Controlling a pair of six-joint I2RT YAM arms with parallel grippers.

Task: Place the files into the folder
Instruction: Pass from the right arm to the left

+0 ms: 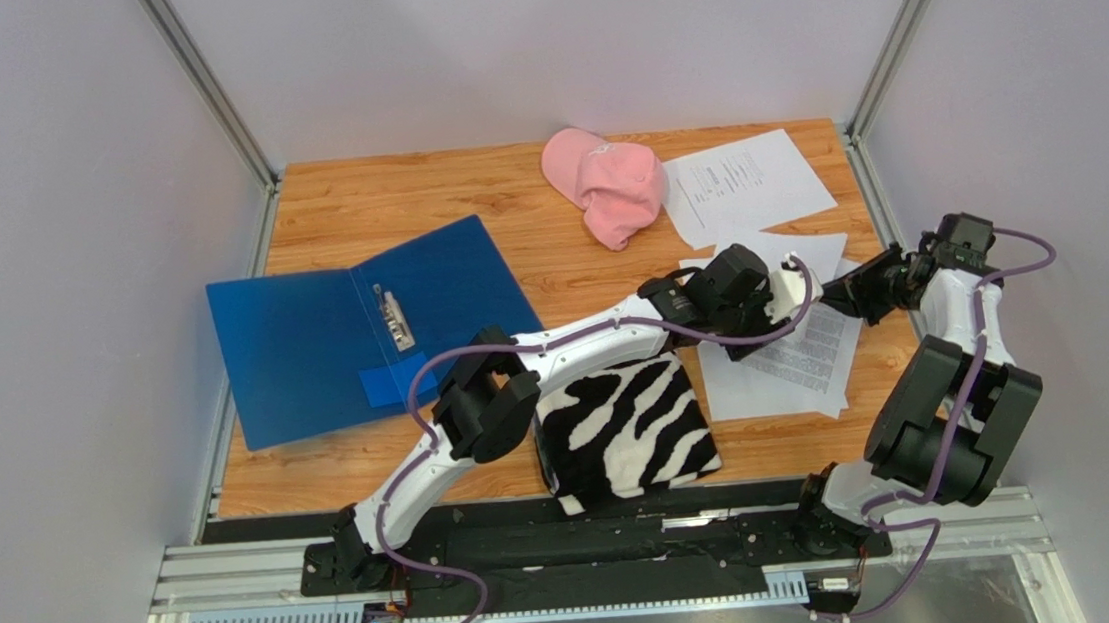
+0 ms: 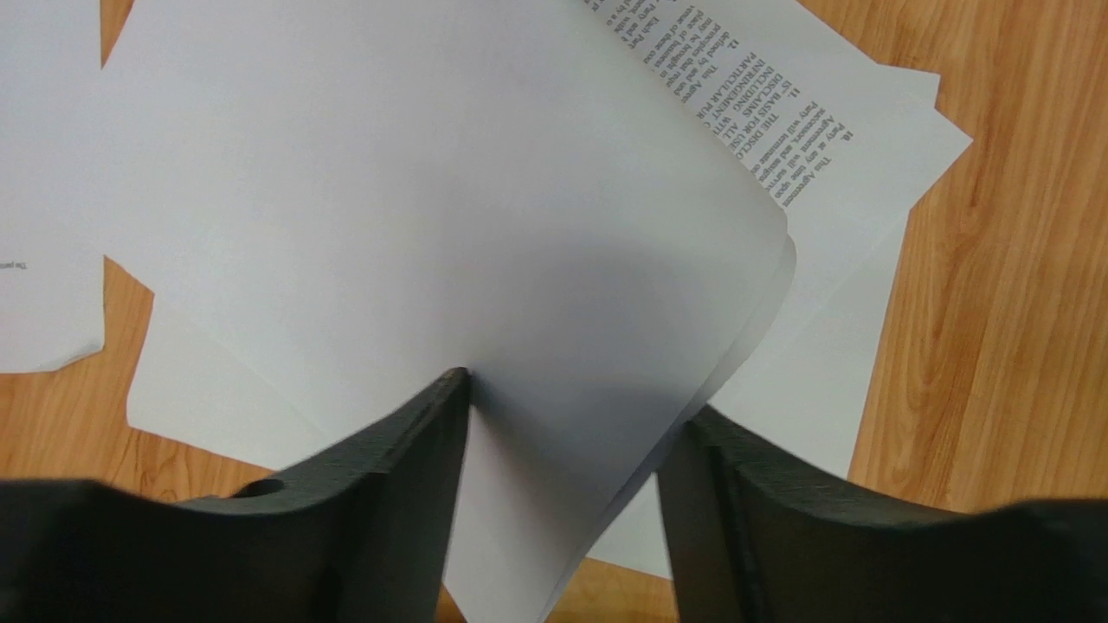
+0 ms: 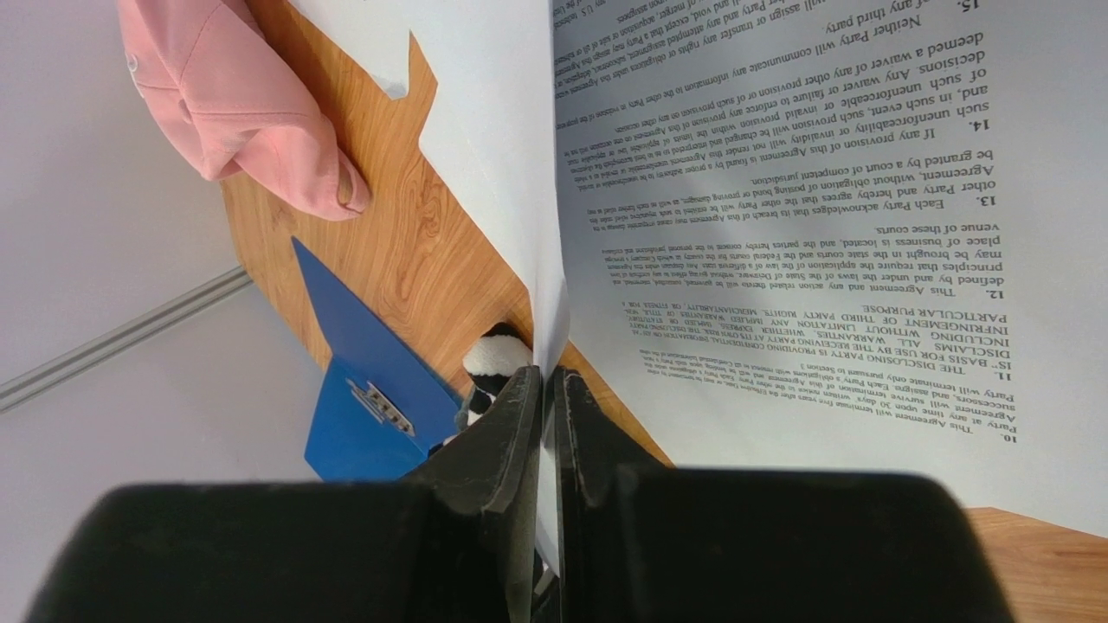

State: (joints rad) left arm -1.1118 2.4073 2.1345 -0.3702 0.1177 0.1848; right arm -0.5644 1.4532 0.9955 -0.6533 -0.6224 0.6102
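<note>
The files [image 1: 799, 358] are white printed sheets lying loosely stacked at the right of the table, with one more sheet [image 1: 746, 182] behind them. The blue folder [image 1: 353, 344] lies open at the left, its metal clip showing. My right gripper [image 3: 546, 377] is shut on the edge of a lifted sheet [image 3: 832, 234]. That raised sheet [image 2: 429, 221] curls up between the wide-apart fingers [image 2: 403, 480] of my left gripper [image 2: 572, 415], which is open and straddles its corner. In the top view the left gripper [image 1: 783, 304] and right gripper [image 1: 843, 291] face each other over the stack.
A pink cap [image 1: 602, 184] lies at the back centre, next to the single sheet. A zebra-striped folded cloth [image 1: 624, 434] sits at the near edge under my left arm. Grey walls and metal posts close in the table on three sides.
</note>
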